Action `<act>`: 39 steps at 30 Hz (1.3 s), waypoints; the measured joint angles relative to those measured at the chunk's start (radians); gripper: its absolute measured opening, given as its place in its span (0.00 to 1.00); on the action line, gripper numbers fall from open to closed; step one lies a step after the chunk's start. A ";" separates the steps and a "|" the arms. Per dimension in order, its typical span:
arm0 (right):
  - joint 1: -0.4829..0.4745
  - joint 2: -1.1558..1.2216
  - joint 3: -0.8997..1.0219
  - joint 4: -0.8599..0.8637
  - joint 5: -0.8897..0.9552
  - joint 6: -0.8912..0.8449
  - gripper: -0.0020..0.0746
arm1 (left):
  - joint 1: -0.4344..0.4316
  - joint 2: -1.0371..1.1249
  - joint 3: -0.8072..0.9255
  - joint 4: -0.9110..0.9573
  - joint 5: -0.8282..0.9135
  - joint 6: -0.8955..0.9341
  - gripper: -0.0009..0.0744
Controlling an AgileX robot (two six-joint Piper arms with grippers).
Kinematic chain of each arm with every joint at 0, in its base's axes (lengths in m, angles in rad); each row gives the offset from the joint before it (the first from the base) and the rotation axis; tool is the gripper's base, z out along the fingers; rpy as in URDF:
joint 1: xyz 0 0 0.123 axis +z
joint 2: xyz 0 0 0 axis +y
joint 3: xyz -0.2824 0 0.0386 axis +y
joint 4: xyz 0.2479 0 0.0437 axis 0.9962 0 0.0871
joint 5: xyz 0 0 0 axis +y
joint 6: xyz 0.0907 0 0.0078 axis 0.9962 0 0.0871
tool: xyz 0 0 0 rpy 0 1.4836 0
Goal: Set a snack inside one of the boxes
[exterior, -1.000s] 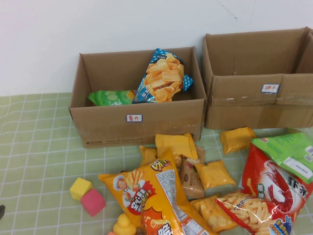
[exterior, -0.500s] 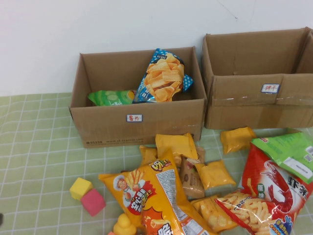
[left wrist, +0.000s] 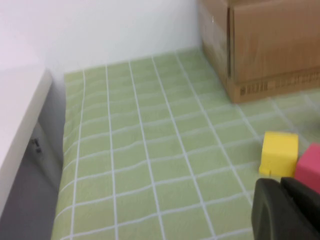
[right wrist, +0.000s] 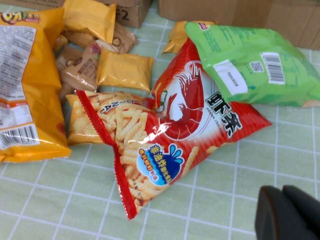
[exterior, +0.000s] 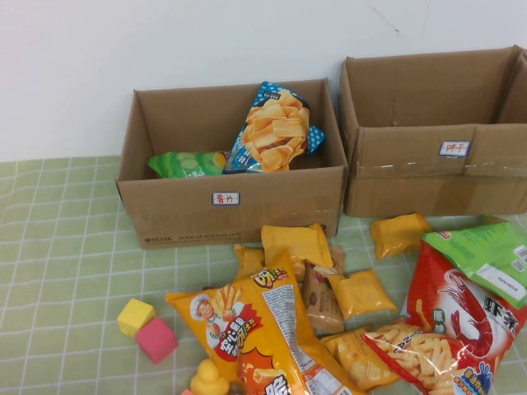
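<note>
Both hands pinched shut, empty: left hand (left wrist: 280, 207) near the yellow cube (left wrist: 279, 153), right hand (right wrist: 290, 215) by the shrimp-chip bag (right wrist: 185, 130). Box (exterior: 230, 210) at counter's back. Open wide, grab a bag edge.

lower carton (exterior: 247, 216): matt brown cardboard, small white paper label
taller carton (exterior: 436, 169): matt brown cardboard, glossy clear tape across its front
desk cover (left wrist: 150, 165): matt green cloth, white grid lines
prawn cracker bag (right wrist: 180, 135): glossy red plastic film, printed cracker picture
green bag (right wrist: 250, 62): shiny plastic film
yellow cube (left wrist: 279, 152): smooth, matt
</note>
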 joint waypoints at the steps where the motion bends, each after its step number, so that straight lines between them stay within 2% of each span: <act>1: 0.000 0.000 0.000 0.000 0.000 0.000 0.02 | 0.002 0.000 0.000 0.011 0.011 0.002 0.01; 9: 0.000 0.000 0.000 0.000 0.002 0.000 0.02 | 0.002 0.000 -0.004 0.066 0.060 -0.027 0.01; 15: 0.000 0.000 0.000 0.000 0.002 0.000 0.02 | 0.002 0.000 -0.006 0.130 0.069 -0.193 0.01; 19: 0.000 0.000 0.000 0.000 0.002 0.000 0.02 | 0.002 0.000 -0.006 0.166 0.072 -0.239 0.01; 39: 0.000 0.000 0.000 0.000 0.002 0.000 0.02 | 0.002 0.000 -0.004 0.181 0.046 -0.264 0.01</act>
